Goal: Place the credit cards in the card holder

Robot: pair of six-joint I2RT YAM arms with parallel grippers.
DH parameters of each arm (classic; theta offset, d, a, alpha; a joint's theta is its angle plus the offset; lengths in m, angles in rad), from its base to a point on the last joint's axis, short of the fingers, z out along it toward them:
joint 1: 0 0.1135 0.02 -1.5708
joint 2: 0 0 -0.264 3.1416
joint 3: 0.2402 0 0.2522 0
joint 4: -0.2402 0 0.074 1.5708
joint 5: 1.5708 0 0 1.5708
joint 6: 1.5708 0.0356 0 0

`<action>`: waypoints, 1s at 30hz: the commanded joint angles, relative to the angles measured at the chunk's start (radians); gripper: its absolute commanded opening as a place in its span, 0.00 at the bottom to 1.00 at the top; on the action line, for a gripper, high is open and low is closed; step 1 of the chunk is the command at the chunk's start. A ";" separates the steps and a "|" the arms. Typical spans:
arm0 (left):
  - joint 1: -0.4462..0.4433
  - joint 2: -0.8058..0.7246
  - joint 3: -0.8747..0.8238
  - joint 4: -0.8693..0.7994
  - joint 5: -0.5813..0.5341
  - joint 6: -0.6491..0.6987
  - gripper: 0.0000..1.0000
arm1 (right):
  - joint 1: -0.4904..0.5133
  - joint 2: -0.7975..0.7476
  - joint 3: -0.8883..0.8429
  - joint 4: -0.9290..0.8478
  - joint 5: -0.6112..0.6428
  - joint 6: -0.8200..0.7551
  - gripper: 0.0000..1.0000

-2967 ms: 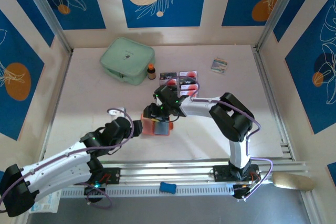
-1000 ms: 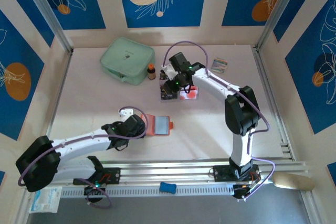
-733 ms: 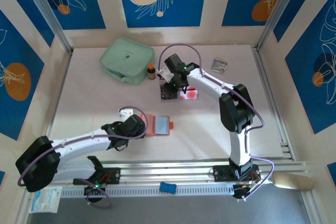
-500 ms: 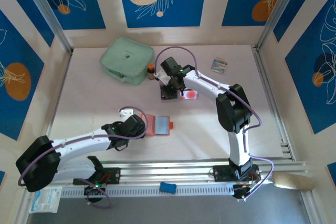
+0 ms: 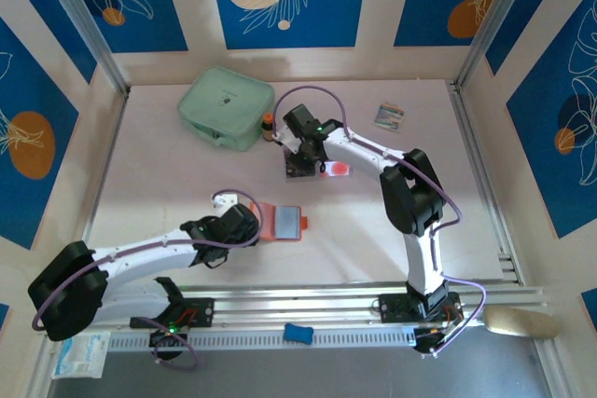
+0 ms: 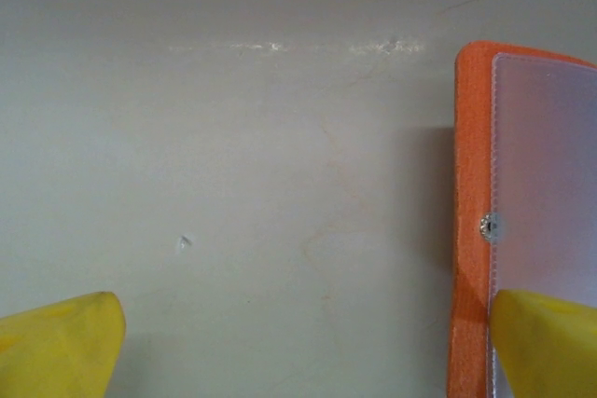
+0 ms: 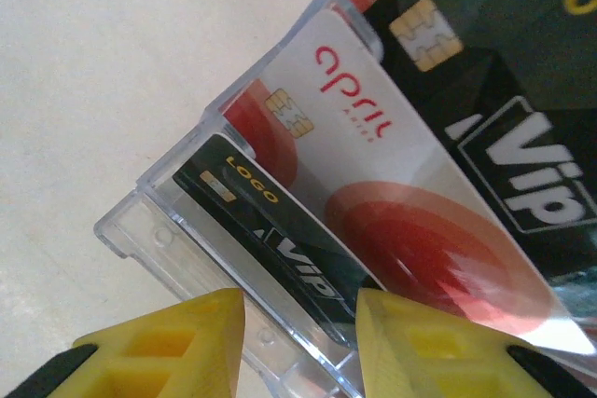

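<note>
The credit cards [image 7: 373, 165] stand slanted in a clear plastic rack [image 7: 149, 221]: a black one [image 7: 280, 230] in front, a white one with red rounds, another black one [image 7: 504, 90] behind. My right gripper [image 7: 298, 323] hangs over the rack's front corner, its yellow jaws apart on either side of the front black card's end. From above, the right gripper [image 5: 300, 151] sits at the rack's left end, beside the red-marked cards [image 5: 336, 168]. The orange-red card holder [image 5: 289, 223] lies open, grey inside up. My left gripper [image 5: 250, 224] is wide open, one fingertip [image 6: 546, 342] over the holder [image 6: 471, 184].
A mint-green zip pouch [image 5: 227, 106] lies at the back left, with a small brown bottle [image 5: 269, 125] next to it and close to my right wrist. A multicoloured packet [image 5: 390, 116] lies at the back right. Metal frame rails run along both sides.
The right arm has left the card holder and swung back to the card rack, then edged left along it. The left arm came down a little earlier and has since stayed still.
</note>
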 commanded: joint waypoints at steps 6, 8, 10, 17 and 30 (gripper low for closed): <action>0.008 -0.011 -0.015 0.007 0.003 0.006 1.00 | 0.006 0.037 -0.043 0.020 0.004 0.007 0.38; 0.008 -0.011 -0.016 0.008 0.004 0.006 1.00 | 0.007 0.036 -0.050 0.021 0.000 0.009 0.37; 0.008 -0.011 -0.018 0.012 0.002 0.005 1.00 | 0.008 0.038 -0.057 0.019 -0.004 0.012 0.35; 0.007 -0.003 -0.024 0.021 0.004 0.006 1.00 | 0.009 0.035 -0.064 0.008 0.006 0.020 0.23; 0.008 -0.002 -0.031 0.033 0.003 0.006 1.00 | 0.008 0.015 -0.053 -0.013 0.021 0.017 0.11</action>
